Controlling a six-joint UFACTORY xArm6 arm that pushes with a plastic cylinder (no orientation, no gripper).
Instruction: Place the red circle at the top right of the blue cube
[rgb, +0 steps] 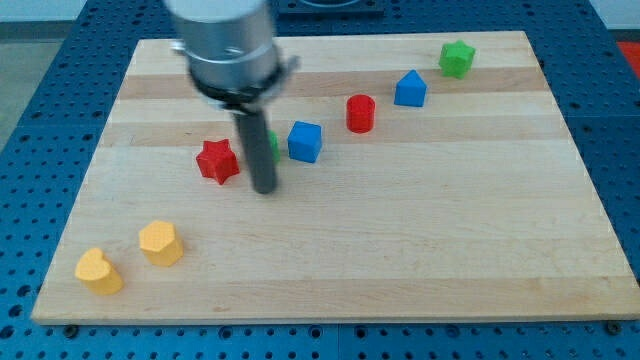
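The red circle (360, 113) stands up and to the right of the blue cube (305, 141), apart from it. My tip (265, 189) rests on the board just below and left of the blue cube, right of the red star (217, 160). A green block (273, 144) is mostly hidden behind the rod, beside the blue cube's left side.
A blue triangular block (410, 89) lies right of the red circle, and a green star (457, 58) sits near the top right. Two yellow blocks (160, 243) (98, 271) lie at the bottom left. The wooden board (450, 250) ends at blue pegboard.
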